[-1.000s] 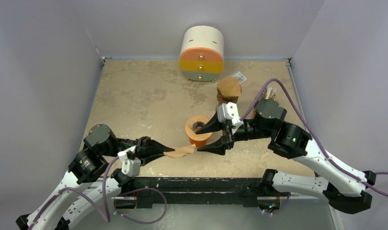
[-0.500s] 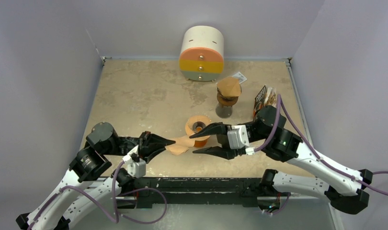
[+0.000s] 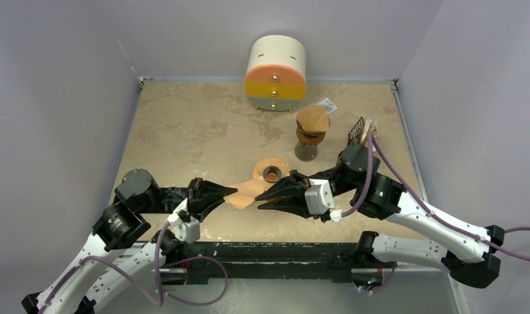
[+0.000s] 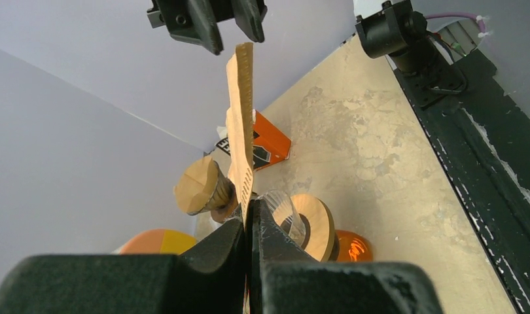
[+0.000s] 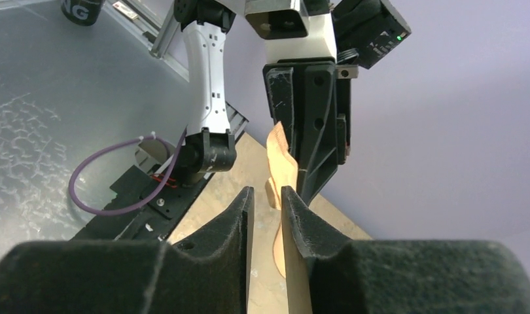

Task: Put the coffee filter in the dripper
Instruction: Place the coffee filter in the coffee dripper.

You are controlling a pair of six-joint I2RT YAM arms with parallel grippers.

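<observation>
A tan, mottled worktop (image 3: 184, 124) fills the floor of the pale-walled enclosure. Both arms reach in from the near edge and meet just short of its middle. Against the back wall sits a round white drawer unit (image 3: 276, 72), its front banded orange, yellow and green. To the right of centre stands a dark vessel with a brown cap (image 3: 311, 131), and beyond it, near the right wall, an orange and black packet (image 3: 358, 131).

The orange dripper (image 3: 271, 171) stands on the worktop just behind the spot where the two arms meet, its mouth facing up. The left end effector (image 3: 233, 195) is pressed tight on the near edge of the brown coffee filter (image 3: 247, 193), pinching it so that it stands edge-on, clear of the worktop and just in front and left of the dripper. The right end effector (image 3: 261, 198) points at the filter's opposite edge. Its fingers are slightly parted, and the paper rim lines up with the narrow gap between them, though I see no grip on it
</observation>
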